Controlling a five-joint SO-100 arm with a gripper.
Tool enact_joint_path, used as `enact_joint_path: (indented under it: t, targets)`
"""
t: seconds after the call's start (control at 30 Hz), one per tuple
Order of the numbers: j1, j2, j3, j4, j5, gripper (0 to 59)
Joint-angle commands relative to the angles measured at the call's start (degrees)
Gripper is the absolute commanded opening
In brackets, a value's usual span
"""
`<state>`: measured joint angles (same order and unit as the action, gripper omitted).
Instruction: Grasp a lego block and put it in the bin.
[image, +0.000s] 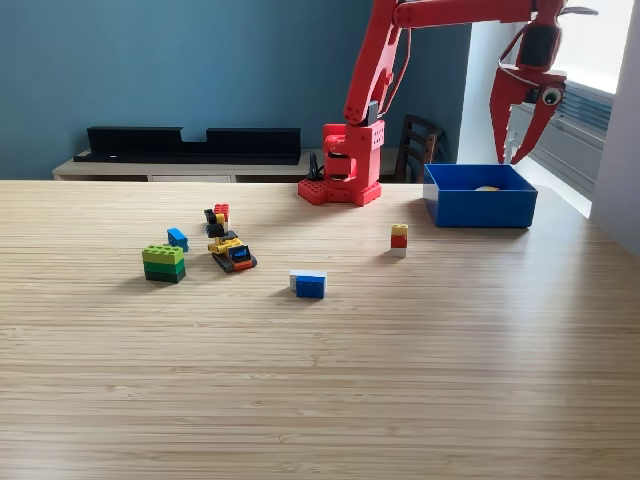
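Exterior view: a red robot arm (365, 95) stood on its base at the far side of a pale wooden table (320, 380) and reached toward the view's right. Its gripper (520, 155) hung in the air above a blue bin (480, 205), with its jaws nearly shut and nothing between them. The bin sat on the table at the view's right, just beside the arm's base; a small pale thing lay inside it, too hidden to identify. Toy blocks were scattered over the table: a green stack (164, 263) at the left, a small blue block (177, 238) near it, a mixed heap (228, 240), a blue and white block (309, 284) in the middle, and a yellow and red stack (399, 240) nearest the bin
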<state>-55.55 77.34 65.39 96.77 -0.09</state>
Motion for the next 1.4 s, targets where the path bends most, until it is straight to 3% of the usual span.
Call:
enact_joint_path:
  t: [0.03,0.3,0.57,1.4]
  targets:
    - [15.1,1.3,-4.0,0.8,3.3,0.1]
    - [35.1,1.2,-6.5,0.0,2.5,0.1]
    - [43.7,0.7,-8.1,-0.2,-1.7,0.1]
    - [47.2,0.6,-9.3,-0.6,-2.5,0.1]
